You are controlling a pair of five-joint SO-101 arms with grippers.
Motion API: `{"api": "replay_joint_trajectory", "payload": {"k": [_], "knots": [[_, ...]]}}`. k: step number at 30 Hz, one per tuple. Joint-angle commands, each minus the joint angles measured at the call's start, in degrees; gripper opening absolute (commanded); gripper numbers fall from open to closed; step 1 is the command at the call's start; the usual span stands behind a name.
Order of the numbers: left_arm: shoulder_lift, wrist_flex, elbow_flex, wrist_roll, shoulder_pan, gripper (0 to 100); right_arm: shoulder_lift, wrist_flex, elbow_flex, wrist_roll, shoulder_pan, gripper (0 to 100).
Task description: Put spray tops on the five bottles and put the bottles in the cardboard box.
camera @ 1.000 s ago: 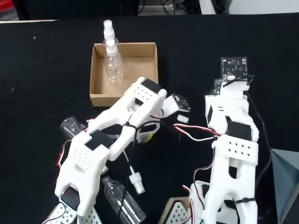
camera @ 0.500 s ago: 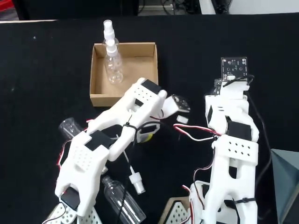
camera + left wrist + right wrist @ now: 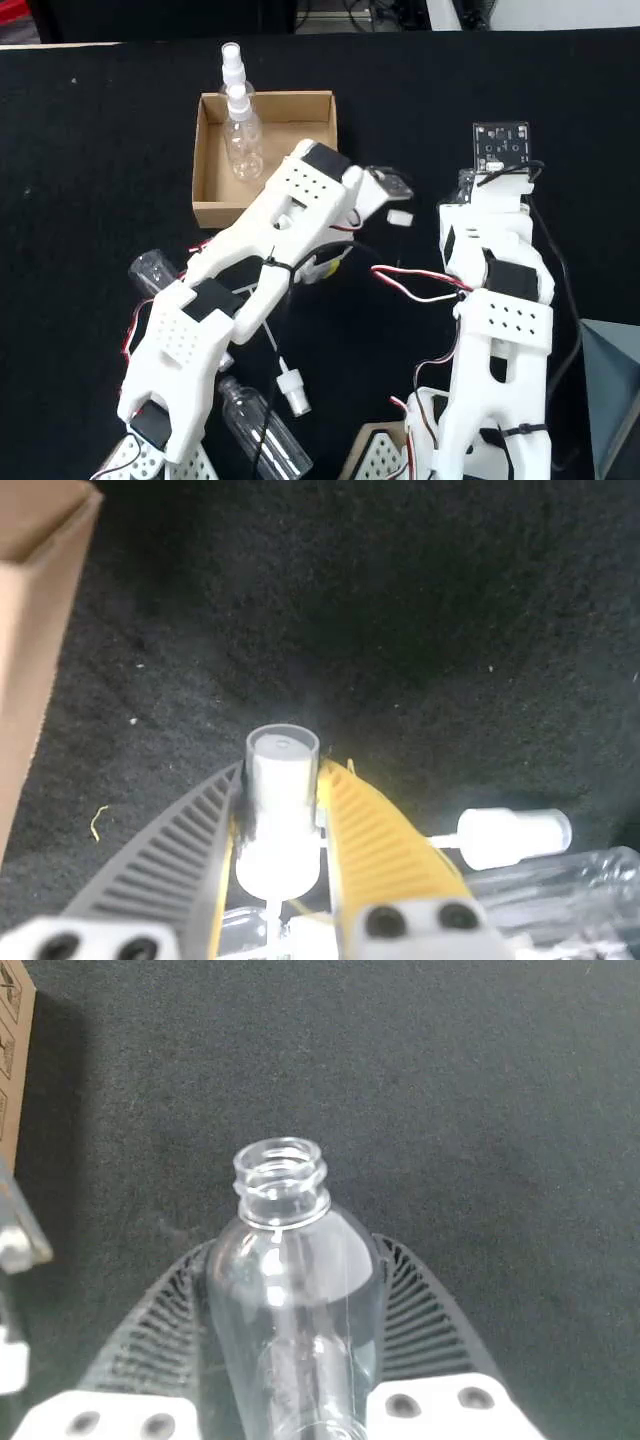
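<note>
Two capped bottles (image 3: pixel 243 138) at box (image 3: pixel 215 213) | two uncapped bottles (image 3: pixel 262 438) lying | left tool (image 3: pixel 283 775) pinches spray top (image 3: pixel 280 855) | right tool (image 3: pixel 300 1248) pinches bare bottle (image 3: pixel 285 1290)

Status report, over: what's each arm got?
Left gripper shut on white spray top. Right gripper shut on clear uncapped plastic bottle. Second spray top loose on black table.

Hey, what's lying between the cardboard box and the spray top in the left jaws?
A small yellow thread on the black cloth: the left wrist view shows it lying between the cardboard box and the spray top held by the left gripper.
</note>
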Motion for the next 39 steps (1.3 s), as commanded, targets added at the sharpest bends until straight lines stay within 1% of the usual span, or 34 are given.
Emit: {"api": "replay_joint_trajectory", "payload": {"k": [1, 6, 13, 21, 29, 33, 35, 39], "knots": [[-1.67, 0.88, -6.11, 6.15, -1.01, 3, -2.07, -1.85, -1.36, -0.09, 1.23, 3.8], [-3.16, 0.88, -6.90, 8.88, -1.01, 3, -2.07, -1.85, -1.36, -0.09, 1.23, 3.6], [-11.16, 0.18, -3.21, 12.13, -1.45, 3, -2.07, -1.85, -1.36, -0.09, 1.23, 3.6], [-20.75, -7.12, 6.02, 16.62, -3.30, 3, -2.51, -0.62, -1.36, -0.18, 1.23, 3.6], [-30.95, -13.36, 15.34, 16.62, -3.56, 3, -2.51, -0.62, -1.71, -0.18, 0.79, 3.6], [-34.20, -14.59, 17.71, 16.62, -3.56, 3, -2.59, -0.44, -1.80, -0.18, 0.79, 3.6], [-35.60, -14.51, 17.89, 18.46, -3.56, 3, -2.68, 0.62, -2.07, -0.18, 0.79, 3.6], [-37.89, -14.51, 17.89, 25.49, -4.26, 3, -6.20, 3.87, -2.51, -0.18, -1.05, 3.6]]}}
